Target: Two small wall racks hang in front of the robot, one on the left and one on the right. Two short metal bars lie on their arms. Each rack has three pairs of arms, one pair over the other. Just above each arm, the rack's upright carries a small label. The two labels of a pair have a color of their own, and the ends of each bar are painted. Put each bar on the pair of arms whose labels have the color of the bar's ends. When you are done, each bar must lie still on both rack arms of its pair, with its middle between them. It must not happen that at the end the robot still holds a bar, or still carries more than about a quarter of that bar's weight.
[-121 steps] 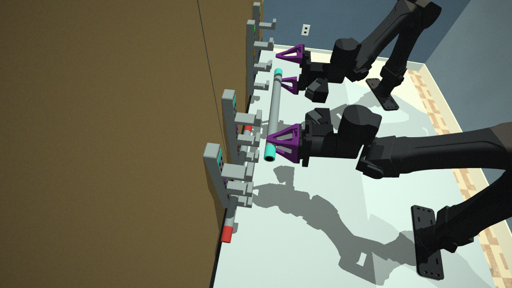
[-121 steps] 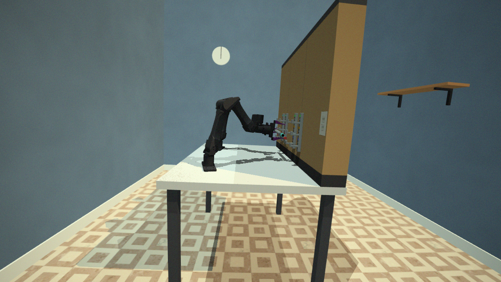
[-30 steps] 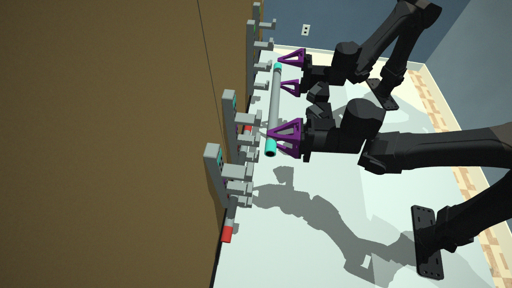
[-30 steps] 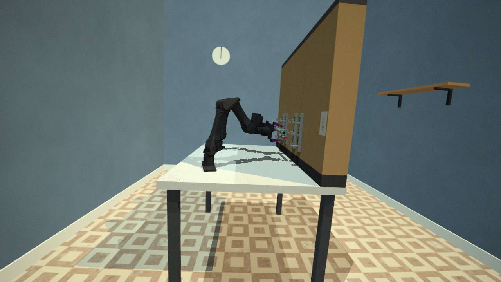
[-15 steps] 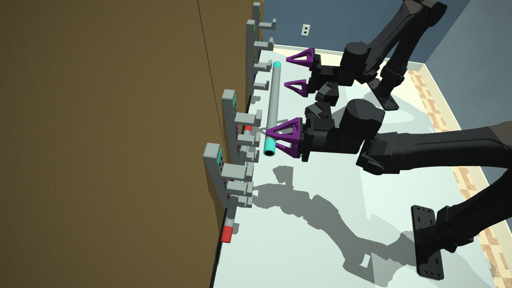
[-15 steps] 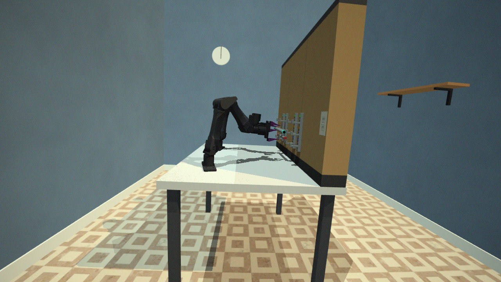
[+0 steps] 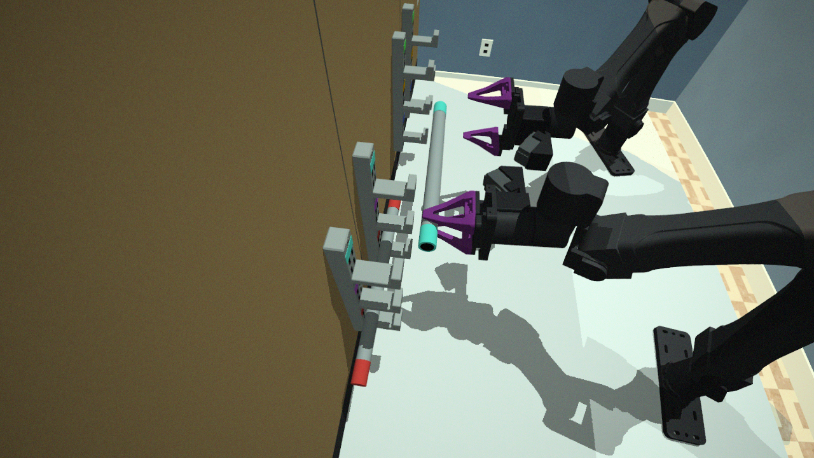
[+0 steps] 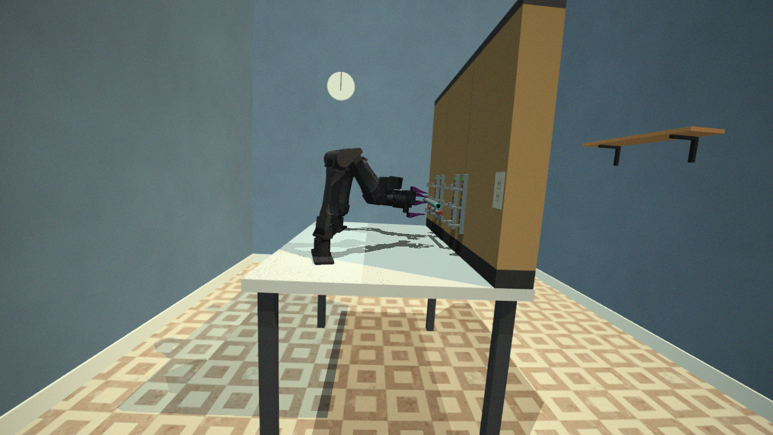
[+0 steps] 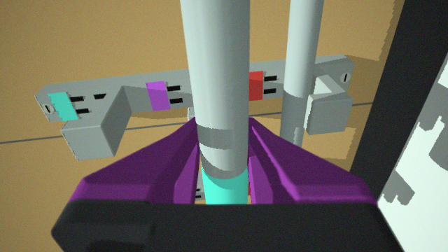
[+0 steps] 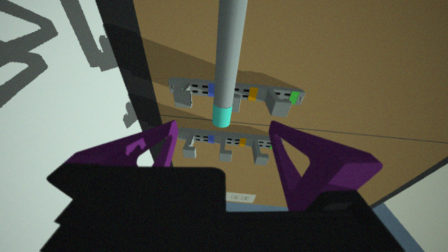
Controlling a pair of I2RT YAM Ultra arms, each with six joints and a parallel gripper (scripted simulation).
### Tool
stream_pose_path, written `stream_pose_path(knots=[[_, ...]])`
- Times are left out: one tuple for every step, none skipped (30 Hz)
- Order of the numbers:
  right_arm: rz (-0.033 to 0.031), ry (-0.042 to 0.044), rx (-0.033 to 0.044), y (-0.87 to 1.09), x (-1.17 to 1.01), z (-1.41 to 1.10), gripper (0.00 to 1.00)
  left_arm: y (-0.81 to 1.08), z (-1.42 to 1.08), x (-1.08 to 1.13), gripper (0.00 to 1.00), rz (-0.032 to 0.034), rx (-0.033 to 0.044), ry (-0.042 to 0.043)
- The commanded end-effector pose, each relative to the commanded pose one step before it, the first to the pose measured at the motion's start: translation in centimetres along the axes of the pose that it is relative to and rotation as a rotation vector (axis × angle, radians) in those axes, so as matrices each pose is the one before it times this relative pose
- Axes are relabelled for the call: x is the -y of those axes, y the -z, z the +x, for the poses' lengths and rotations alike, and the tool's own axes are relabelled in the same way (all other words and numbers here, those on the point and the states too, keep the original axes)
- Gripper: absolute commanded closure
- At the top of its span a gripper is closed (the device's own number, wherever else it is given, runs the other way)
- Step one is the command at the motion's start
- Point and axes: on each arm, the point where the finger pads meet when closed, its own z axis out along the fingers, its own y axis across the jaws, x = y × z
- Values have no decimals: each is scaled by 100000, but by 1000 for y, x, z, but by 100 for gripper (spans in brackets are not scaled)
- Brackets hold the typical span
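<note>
Two metal bars are in your view, and only one of them is on a rack. Your left gripper (image 7: 430, 221) (image 9: 223, 127) is closed around the turquoise-ended bar (image 7: 434, 165) (image 8: 431, 202) (image 9: 222, 70) (image 10: 229, 52), clasping its gray shaft just beside one painted end. You have that bar out in front of the racks, off their arms, with its far end reaching across toward the right rack (image 7: 398, 68) (image 8: 465, 189) (image 10: 180, 82). Your right gripper (image 7: 466, 114) (image 8: 424, 203) (image 10: 223, 125) stands wide open with nothing in its grasp; its fingertips are near the bar's other turquoise end, apart from it on both sides. Look at the left rack (image 7: 336, 242) (image 8: 442, 194) (image 9: 136, 84) and you see a turquoise label (image 7: 349, 250) (image 9: 63, 106) at the top, a purple label (image 7: 357, 290) (image 9: 158, 96) in the middle and a red label (image 7: 363, 311) (image 9: 256, 85) at the bottom. On its lowest pair of arms lies the red-ended bar (image 7: 367, 347) (image 8: 439, 212) (image 9: 304, 45), so its ends match the labels there; you cannot tell exactly how well centered it is. Your right wrist view shows the right rack's colors: green on top, orange in the middle, blue lowest. For you, the turquoise-ended bar is the one yet to be placed, on the left rack's top pair.
</note>
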Motion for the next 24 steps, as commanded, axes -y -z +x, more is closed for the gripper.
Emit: stream_pose_path(knots=[[6207,-6369,-166,1259,2551,126,0,158,-304,-2528,100,-9382,284,7184],[0,0,0,182,0,0,0,0,0,67,100,0,0,0],[0,0,0,182,0,0,0,0,0,67,100,0,0,0],[0,0,0,182,0,0,0,0,0,67,100,0,0,0],[0,0,0,182,0,0,0,0,0,67,100,0,0,0],[0,0,0,182,0,0,0,0,0,67,100,0,0,0],[0,0,0,182,0,0,0,0,0,67,100,0,0,0],[0,0,0,182,0,0,0,0,0,67,100,0,0,0],[0,0,0,182,0,0,0,0,0,67,100,0,0,0],[0,0,0,0,0,0,0,0,0,0,100,0,0,0],[0,0,0,0,0,0,0,0,0,0,100,0,0,0],[-19,17,7,-3,-9,-4,0,18,10,-9,100,-1,1,-1],[0,0,0,0,0,0,0,19,11,-11,100,0,0,0],[0,0,0,0,0,0,0,19,11,-11,100,0,0,0],[0,0,0,0,0,0,0,19,11,-11,100,0,0,0],[0,0,0,0,0,0,0,19,11,-11,100,0,0,0],[0,0,0,0,0,0,0,19,11,-11,100,0,0,0],[0,0,0,0,0,0,0,19,11,-11,100,0,0,0],[0,0,0,0,0,0,0,19,11,-11,100,0,0,0],[0,0,0,0,0,0,0,19,11,-11,100,0,0,0],[0,0,0,0,0,0,0,19,11,-11,100,0,0,0],[0,0,0,0,0,0,0,19,11,-11,100,0,0,0],[0,0,0,0,0,0,0,19,11,-11,100,0,0,0],[0,0,0,0,0,0,0,19,11,-11,100,0,0,0]])
